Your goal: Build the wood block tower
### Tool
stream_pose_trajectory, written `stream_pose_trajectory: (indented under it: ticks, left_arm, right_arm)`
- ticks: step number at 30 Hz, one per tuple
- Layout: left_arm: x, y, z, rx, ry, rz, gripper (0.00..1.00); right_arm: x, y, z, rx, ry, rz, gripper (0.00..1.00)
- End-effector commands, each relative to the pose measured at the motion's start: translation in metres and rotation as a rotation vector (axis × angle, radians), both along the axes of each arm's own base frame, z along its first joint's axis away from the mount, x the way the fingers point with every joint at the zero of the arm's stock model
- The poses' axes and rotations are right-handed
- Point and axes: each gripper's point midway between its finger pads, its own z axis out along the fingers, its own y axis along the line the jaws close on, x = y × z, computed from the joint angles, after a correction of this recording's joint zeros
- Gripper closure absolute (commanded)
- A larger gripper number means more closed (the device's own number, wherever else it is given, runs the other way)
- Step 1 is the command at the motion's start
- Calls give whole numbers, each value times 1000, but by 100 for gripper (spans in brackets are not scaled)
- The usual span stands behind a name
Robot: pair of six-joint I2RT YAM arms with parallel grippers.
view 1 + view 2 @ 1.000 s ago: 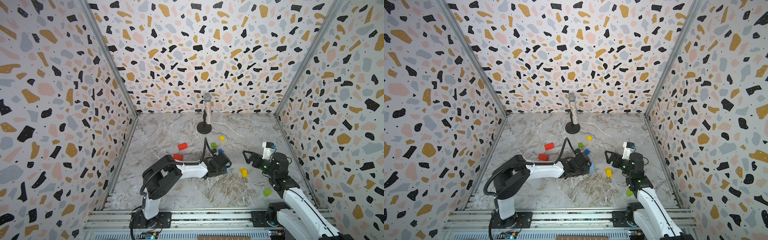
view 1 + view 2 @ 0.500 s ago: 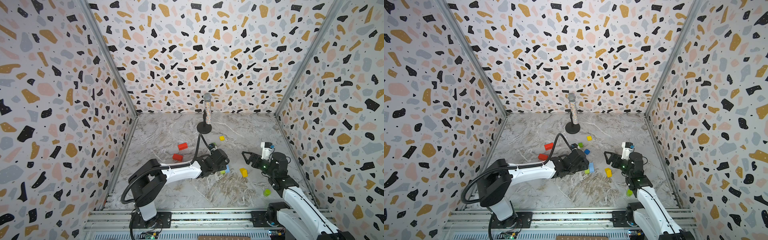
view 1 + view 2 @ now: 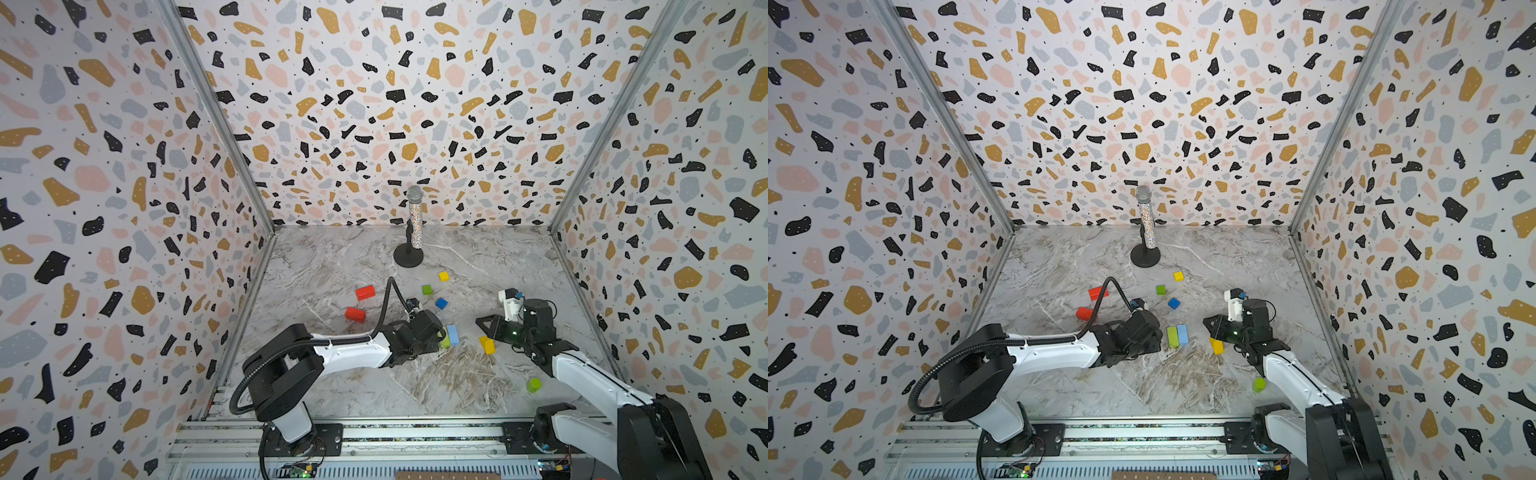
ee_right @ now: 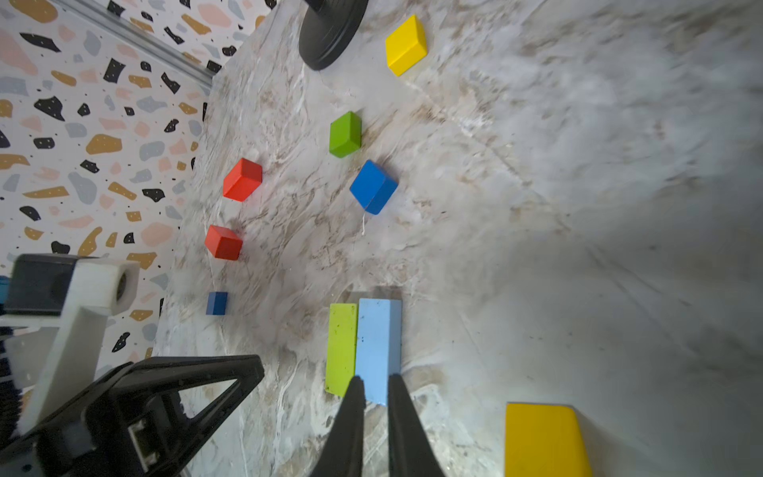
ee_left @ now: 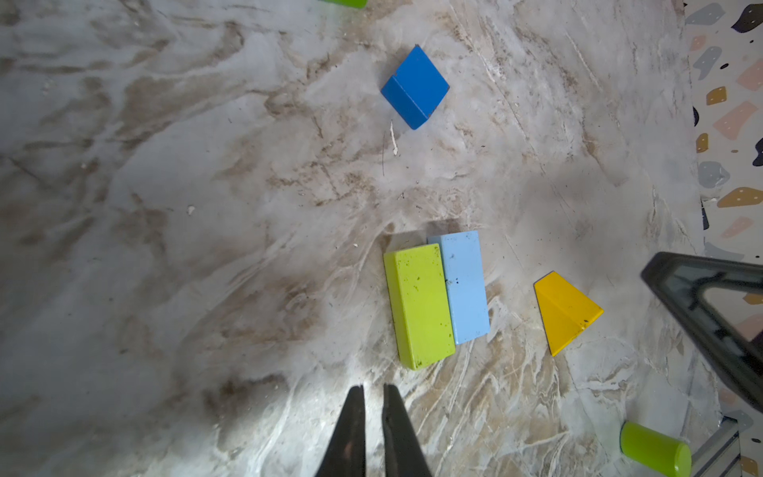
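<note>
No tower is in view; the wood blocks lie singly on the marble floor. A lime brick (image 3: 446, 340) (image 5: 419, 305) and a light blue brick (image 3: 453, 333) (image 4: 373, 347) lie side by side. My left gripper (image 3: 439, 333) (image 5: 373, 388) is shut and empty, its tips just short of the lime brick's end. My right gripper (image 3: 482, 323) (image 4: 373, 380) is shut on nothing, near the light blue brick's end. A yellow wedge (image 3: 487, 345) lies under the right gripper. Two red blocks (image 3: 365, 292) (image 3: 355, 314), a green cube (image 3: 427, 289), a blue cube (image 3: 441, 303) and a yellow cube (image 3: 444, 276) lie farther back.
A glittery microphone (image 3: 414, 224) on a black stand stands at the back centre. A lime cylinder (image 3: 533, 385) lies beside the right arm at the front right. A small dark blue block (image 4: 216, 302) shows past the left wrist. Patterned walls close three sides.
Both grippers have closed; the right jaws stood wide open before. The left arm has drawn back and risen, uncovering the lime brick beside the light blue one.
</note>
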Motion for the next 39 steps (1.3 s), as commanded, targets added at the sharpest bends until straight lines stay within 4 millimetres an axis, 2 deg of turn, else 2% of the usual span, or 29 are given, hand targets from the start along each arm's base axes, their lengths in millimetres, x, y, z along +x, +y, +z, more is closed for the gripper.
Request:
stream_pose_trajectory:
  ticks: [1, 8, 20, 27, 39]
  left_arm:
    - [7, -6, -4, -16, -22, -16, 88]
    - [12, -14, -22, -17, 3, -41, 87]
    - [19, -28, -26, -34, 2, -63, 87]
    - [21, -37, -28, -44, 13, -71, 87]
    - [23, -38, -29, -43, 12, -66, 87]
  right_arm:
    - [3, 11, 0, -29, 0, 51, 85]
    - [5, 19, -9, -65, 23, 79, 85]
    - [2, 23, -34, -107, 88, 102, 84]
    - [4, 21, -32, -122, 75, 91, 85]
    - [7, 16, -23, -139, 41, 70, 83]
